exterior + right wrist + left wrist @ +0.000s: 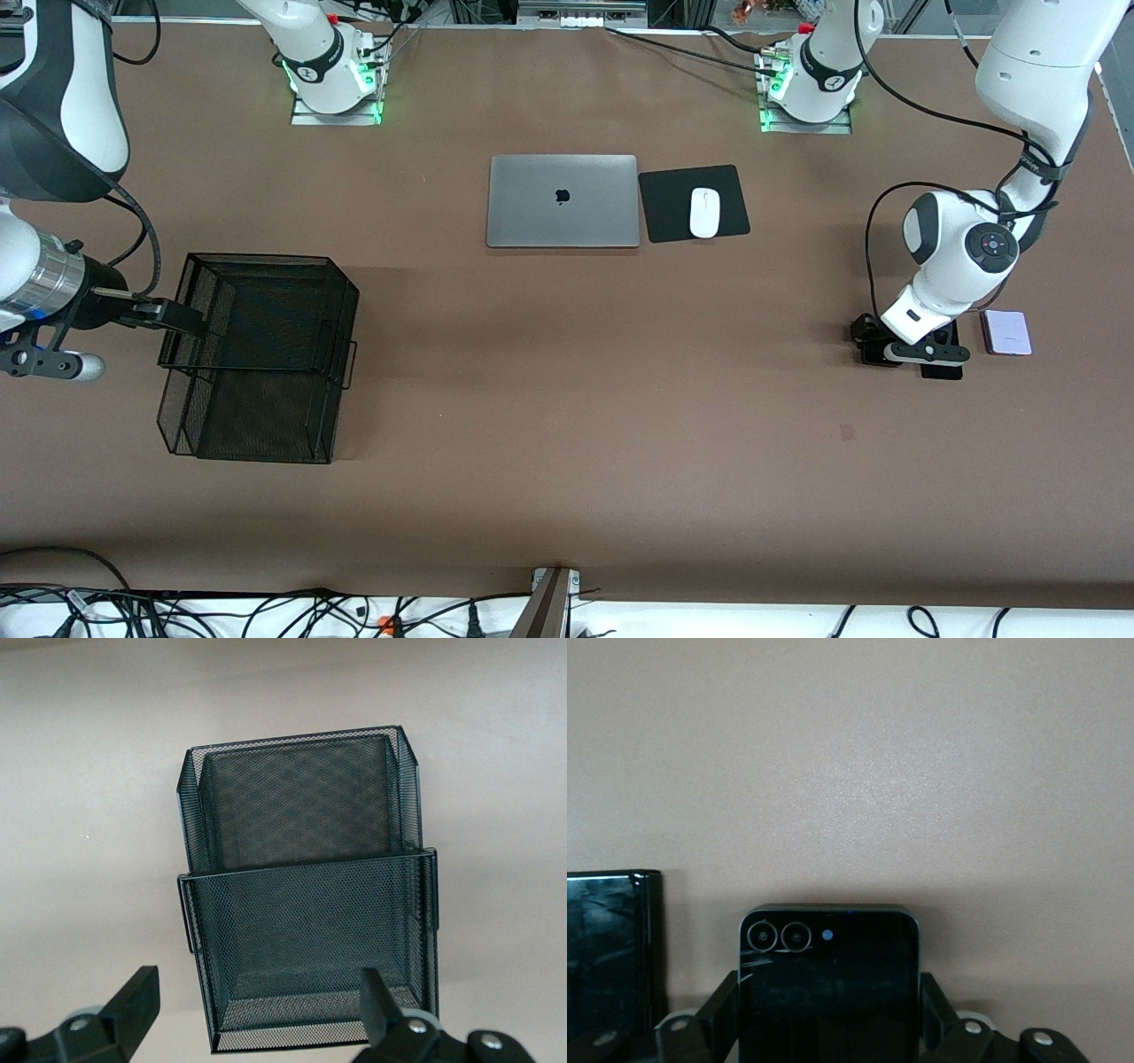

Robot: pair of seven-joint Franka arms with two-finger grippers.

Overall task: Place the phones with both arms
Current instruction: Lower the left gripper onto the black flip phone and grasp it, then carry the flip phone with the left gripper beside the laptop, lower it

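Black squarish phone (828, 992): stiff, glossy, likely slippery (edge grip best).
Left gripper (830, 1028): clamped on its sides.
Right gripper (257, 1010): agape over mesh basket (306, 904), waiting.

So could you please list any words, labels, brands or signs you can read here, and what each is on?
No words can be read.
Apple logo, a sign without letters: on the lid of the laptop.
Small markings on the left arm's wrist: too small to read.
Mouse, black phone, pale phone, mesh basket: no text seen.
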